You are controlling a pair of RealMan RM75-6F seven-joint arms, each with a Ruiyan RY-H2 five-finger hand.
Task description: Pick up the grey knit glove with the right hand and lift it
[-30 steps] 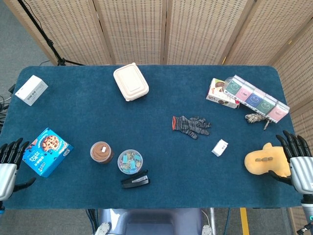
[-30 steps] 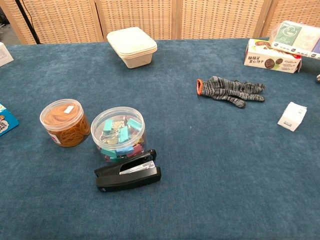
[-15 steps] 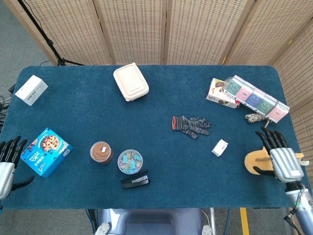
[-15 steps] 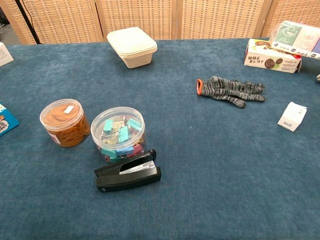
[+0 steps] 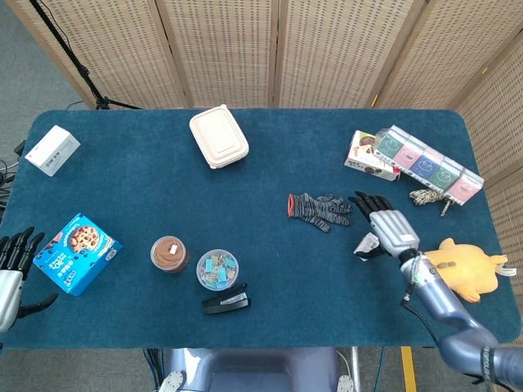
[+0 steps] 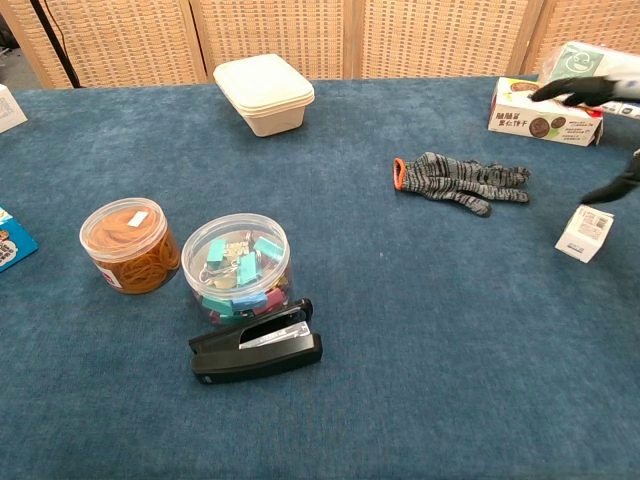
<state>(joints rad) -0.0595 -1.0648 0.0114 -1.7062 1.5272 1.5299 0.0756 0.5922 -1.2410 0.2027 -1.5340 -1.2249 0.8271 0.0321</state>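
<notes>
The grey knit glove [image 5: 319, 210] with an orange cuff lies flat on the blue table, right of centre; the chest view shows the glove [image 6: 458, 179] too. My right hand [image 5: 386, 226] hovers just right of the glove's fingertips, fingers spread and empty, above a small white box [image 5: 366, 245]. In the chest view only the dark fingertips of the right hand [image 6: 592, 92] enter at the right edge. My left hand [image 5: 11, 261] sits open at the table's left front edge, far from the glove.
A yellow plush toy [image 5: 462, 268] lies at the right edge. Snack boxes [image 5: 413, 157] stand behind the glove. A beige lidded container [image 5: 218, 137], two round jars [image 5: 194, 261], a black stapler [image 5: 226, 301], a blue cookie box [image 5: 76, 252] and a white box [image 5: 51, 150] lie to the left.
My right hand has swept left from over the yellow plush toy to beside the glove's fingertips, uncovering the toy. The glove has not moved. The left hand barely shifted.
</notes>
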